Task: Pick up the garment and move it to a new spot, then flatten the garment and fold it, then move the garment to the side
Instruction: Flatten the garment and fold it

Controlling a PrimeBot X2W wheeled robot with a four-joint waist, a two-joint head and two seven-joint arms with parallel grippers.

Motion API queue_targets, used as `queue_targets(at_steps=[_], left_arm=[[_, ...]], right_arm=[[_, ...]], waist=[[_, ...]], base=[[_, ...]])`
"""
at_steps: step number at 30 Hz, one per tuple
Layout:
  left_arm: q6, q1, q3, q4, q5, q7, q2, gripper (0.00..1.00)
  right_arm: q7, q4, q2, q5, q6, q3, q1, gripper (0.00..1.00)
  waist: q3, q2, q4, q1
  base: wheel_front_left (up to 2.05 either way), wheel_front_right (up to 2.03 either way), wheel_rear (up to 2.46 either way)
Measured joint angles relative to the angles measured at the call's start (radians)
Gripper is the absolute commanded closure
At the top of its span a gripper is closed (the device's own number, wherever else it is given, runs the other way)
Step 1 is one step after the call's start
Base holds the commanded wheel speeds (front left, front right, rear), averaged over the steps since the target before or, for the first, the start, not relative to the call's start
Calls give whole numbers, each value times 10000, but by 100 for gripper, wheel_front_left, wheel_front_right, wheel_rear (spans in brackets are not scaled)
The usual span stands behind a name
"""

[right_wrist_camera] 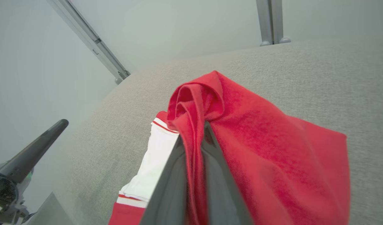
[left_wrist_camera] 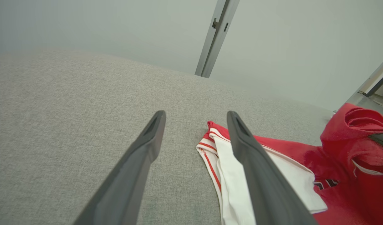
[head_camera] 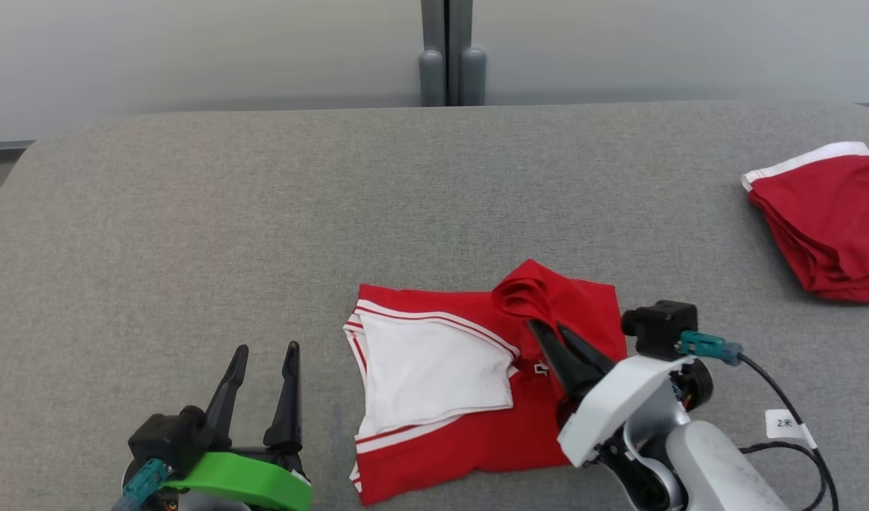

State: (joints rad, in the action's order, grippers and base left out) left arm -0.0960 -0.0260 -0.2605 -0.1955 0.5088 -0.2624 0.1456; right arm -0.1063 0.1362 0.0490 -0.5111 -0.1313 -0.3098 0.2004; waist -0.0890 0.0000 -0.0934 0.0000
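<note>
Pinching a raised fold of the garment (head_camera: pixel 469 433), the right tool (head_camera: pixel 548 326) looked set to fold it; left tool (head_camera: pixel 267 348) hovered spread

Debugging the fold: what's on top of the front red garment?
White panel lies folded over the garment, left side; right gripper pinches a raised red fold. What the panel covers is hidden.

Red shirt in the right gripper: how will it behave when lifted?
Likely floppy: the shirt bunches into a fold where the right gripper pinches it, the rest lying flat. Probably light, being thin cloth. The white panel folded on top may slip open.
</note>
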Motion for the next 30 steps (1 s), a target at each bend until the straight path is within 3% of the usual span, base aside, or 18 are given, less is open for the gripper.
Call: queue_targets(at_steps=[7, 19, 21, 22, 23, 30], left_arm=[[-61, -126, -161, -27, -21, 0, -96, 0], [-150, -321, -230, -196, -48, 0, -284, 0], [-161, -331, -230, -240, -52, 0, -316, 0], [-176, -342, -234, -259, -54, 0, -332, 0], [-180, -364, -255, -276, -75, 0, -355, 0], [-205, -440, -278, -309, -128, 0, -468, 0]], right_arm=[[602, 1097, -4, -890, 0, -1626, 1132, 100], [1344, 3624, -4, -2056, 0, -3348, 2637, 100], [1423, 4040, -4, -2307, 2, -3662, 2844, 77], [1432, 4167, 4, -2383, 0, -3824, 2933, 58], [1499, 4303, 0, -2489, 0, -3977, 3038, 0], [2115, 4663, -17, -3116, 0, -4606, 3618, 0]], waist=[[45, 0, -622, 0], [-42, 0, -1514, 0], [-63, 0, -1548, 0], [-70, 0, -1551, 0], [-79, 0, -1549, 0], [-114, 0, -1387, 0]], base=[[0, 0, 0], [0, 0, 0], [0, 0, 0], [0, 0, 0], [0, 0, 0], [0, 0, 0]])
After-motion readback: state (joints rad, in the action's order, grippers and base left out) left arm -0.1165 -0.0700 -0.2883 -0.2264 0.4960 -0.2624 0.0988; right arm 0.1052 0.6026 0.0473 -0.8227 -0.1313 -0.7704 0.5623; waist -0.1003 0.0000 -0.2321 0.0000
